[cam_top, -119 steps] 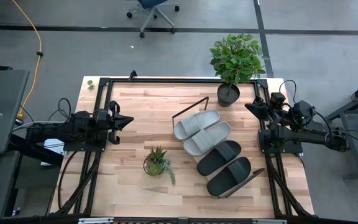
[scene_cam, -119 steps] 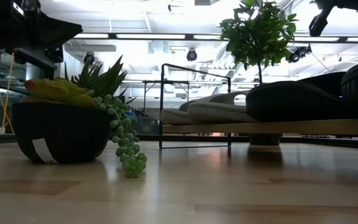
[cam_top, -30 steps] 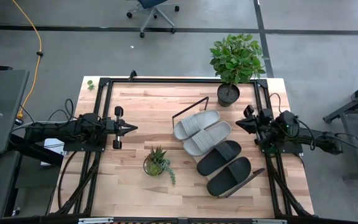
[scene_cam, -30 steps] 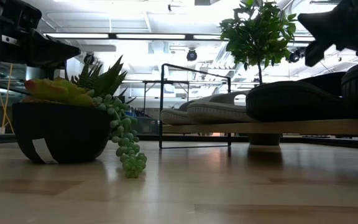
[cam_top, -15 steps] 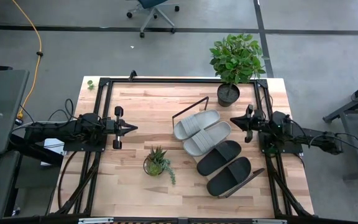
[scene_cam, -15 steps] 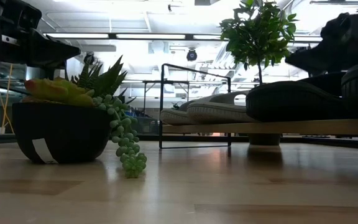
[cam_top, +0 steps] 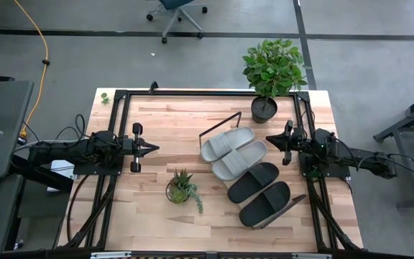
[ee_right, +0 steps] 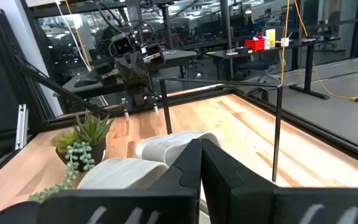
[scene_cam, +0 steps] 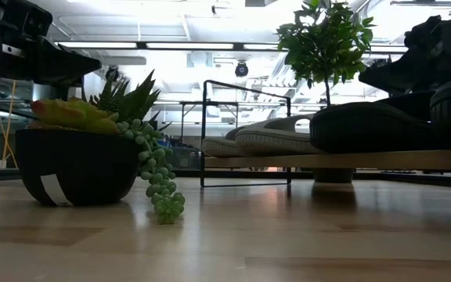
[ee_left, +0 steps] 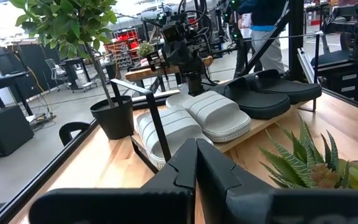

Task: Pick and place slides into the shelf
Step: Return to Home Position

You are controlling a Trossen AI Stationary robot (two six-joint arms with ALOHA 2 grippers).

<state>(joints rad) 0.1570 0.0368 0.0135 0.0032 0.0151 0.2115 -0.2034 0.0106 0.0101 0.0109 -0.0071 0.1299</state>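
Four slides (cam_top: pixel 239 160) sit on the shelf (scene_cam: pixel 327 160); left gripper (cam_top: pixel 153 147) and right gripper (cam_top: pixel 268 139) have jaws together.

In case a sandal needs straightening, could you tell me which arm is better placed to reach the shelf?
The right. Its shut pincer hangs close beside the shelf, near the grey sandals, while the left pincer sits farther off toward the table's left side.
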